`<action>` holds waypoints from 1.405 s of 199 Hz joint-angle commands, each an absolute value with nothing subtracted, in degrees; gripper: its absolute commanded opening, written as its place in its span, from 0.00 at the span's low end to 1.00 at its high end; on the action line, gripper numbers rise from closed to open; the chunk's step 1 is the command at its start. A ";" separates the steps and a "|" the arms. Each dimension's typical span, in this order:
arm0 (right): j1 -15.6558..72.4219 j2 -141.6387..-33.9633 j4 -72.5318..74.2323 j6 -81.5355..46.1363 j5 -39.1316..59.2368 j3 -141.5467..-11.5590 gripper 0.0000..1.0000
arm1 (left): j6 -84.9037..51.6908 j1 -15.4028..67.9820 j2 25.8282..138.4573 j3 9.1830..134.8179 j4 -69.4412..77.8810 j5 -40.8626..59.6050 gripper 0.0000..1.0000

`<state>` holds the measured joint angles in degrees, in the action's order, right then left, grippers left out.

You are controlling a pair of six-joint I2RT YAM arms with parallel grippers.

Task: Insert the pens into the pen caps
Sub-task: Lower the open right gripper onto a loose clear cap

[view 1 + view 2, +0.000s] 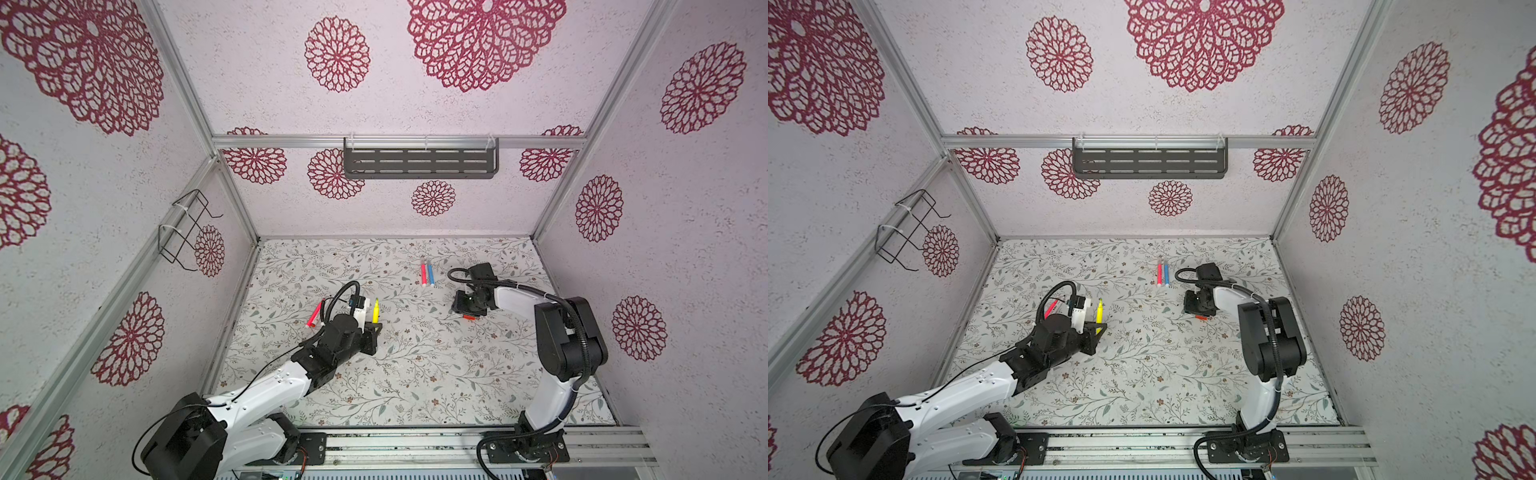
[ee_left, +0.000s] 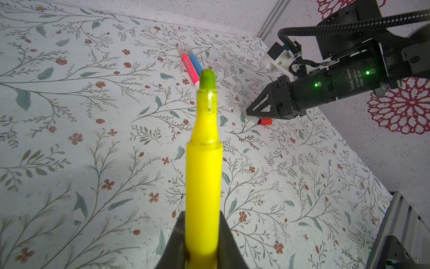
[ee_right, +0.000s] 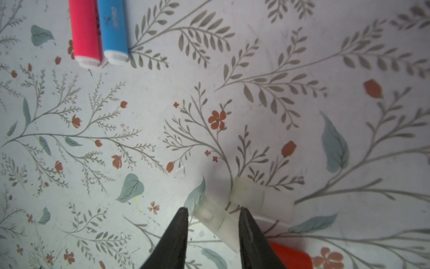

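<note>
While the left gripper (image 2: 202, 217) clamps the yellow pen (image 2: 203, 163), nib end aimed toward the back wall (image 1: 374, 216), the right gripper (image 3: 214, 209) stands parted astride a pale cap (image 3: 216, 221) on the tabletop (image 3: 139, 163). Its motor label (image 2: 351, 76) reads "DAMIAO".

Floral table (image 1: 415, 374). Pink pen (image 1: 423, 273) lies flat, blue pen (image 1: 430, 273) touching alongside. Red pen (image 1: 314, 313) well apart from pink pen, leftward. Two pale caps (image 3: 218, 221) at right gripper's fingers, orange-red piece (image 1: 468, 316) just beside them, partly hidden.
</note>
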<state>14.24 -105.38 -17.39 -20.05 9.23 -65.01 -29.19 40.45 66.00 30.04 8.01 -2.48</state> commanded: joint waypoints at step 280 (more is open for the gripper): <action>24.26 -97.67 -17.30 -20.57 4.21 -56.96 0.36 | -29.09 38.59 63.20 28.52 8.76 -2.40 0.00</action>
<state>24.08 -101.49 -13.17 -19.59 7.68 -57.74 -29.17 39.05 64.27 29.19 7.88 -2.31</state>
